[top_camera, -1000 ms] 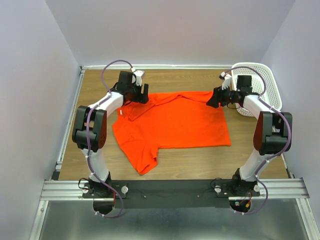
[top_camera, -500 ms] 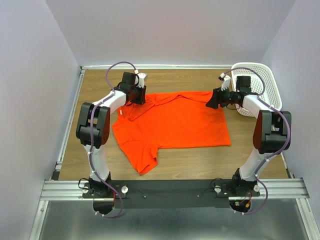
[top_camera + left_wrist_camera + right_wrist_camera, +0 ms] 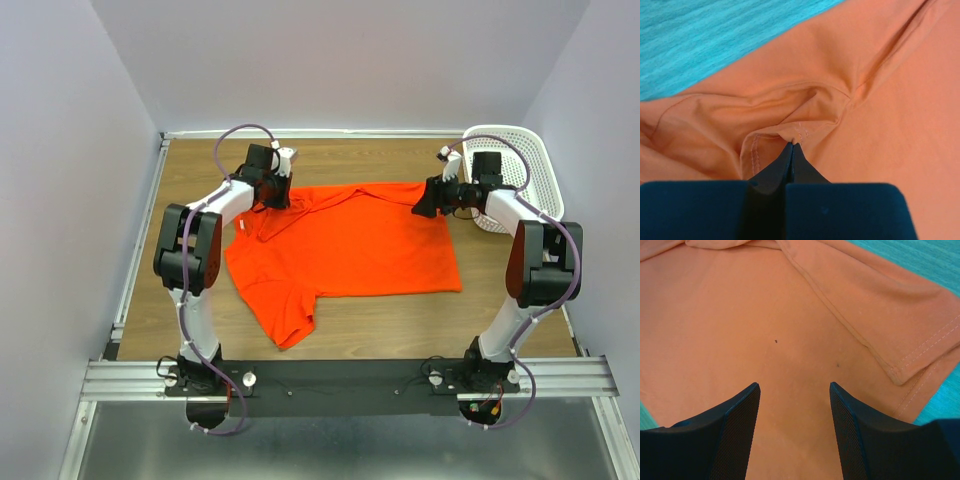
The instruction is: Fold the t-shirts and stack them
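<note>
Left jaws now pinched on t-shirt (image 3: 805, 112), right jaws apart

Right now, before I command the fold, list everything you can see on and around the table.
t-shirt: one, orange-red, spread mostly flat mid-table, one sleeve pointing near-left.
basket: one, white perforated plastic, at the far-right corner.
table: one, brown wood, under the shirt.
rail: one, silver metal, along the near edge, carrying both arm bases.
left arm: one, white and black, at the shirt's far-left corner; jaws shut on a pinch of its hem.
right arm: one, white and black, at the shirt's far-right corner; jaws open over the fabric, gripping nothing.
</note>
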Controlling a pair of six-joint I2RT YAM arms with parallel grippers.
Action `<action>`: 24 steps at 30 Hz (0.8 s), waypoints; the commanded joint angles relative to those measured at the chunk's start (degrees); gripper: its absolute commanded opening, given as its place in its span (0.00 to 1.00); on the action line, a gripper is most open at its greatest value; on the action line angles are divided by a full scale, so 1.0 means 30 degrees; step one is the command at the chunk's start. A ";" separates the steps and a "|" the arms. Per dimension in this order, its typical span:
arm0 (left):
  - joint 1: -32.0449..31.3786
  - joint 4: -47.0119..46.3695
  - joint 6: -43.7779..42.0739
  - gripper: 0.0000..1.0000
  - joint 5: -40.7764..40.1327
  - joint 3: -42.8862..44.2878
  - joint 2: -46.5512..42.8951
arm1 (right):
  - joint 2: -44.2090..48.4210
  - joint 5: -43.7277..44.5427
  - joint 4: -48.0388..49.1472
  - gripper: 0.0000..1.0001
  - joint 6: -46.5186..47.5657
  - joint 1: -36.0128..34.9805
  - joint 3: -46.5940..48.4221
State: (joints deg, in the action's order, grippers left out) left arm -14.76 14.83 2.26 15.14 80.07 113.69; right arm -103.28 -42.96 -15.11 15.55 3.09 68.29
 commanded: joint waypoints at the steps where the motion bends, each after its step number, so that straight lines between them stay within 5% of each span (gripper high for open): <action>1: -0.0467 -0.0048 0.0417 0.00 0.1543 -0.0322 -0.1390 | 0.0180 -0.0416 -0.0440 0.66 0.0207 -0.0035 0.0410; 11: -0.2839 -0.1165 0.2467 0.01 0.2398 -0.5563 -0.5463 | 0.0386 -0.0505 -0.0499 0.66 0.0265 0.0141 0.0410; 14: -0.3251 -0.0520 0.2674 0.33 0.1811 -0.7029 -0.6195 | 0.0385 -0.0504 -0.0499 0.66 0.0265 0.0141 0.0439; 15: -0.3484 -0.0461 0.2703 0.67 0.1201 -0.7700 -0.6864 | 0.0356 -0.0504 -0.0528 0.66 0.0236 0.0141 0.0439; 16: -0.3516 -0.0374 0.2732 0.77 0.0847 -0.7968 -0.7306 | 0.0269 -0.0475 -0.0528 0.66 0.0294 0.0141 0.0468; 24: -0.3108 -0.1424 0.4308 0.91 -0.5854 -0.8992 -1.3102 | -0.0288 -0.0592 -0.1522 0.66 0.0647 0.0141 0.1608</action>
State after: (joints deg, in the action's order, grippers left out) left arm -25.19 15.20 11.00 11.07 53.76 83.11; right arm -103.28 -43.00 -16.88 16.19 3.11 69.65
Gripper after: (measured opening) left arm 0.881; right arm 0.660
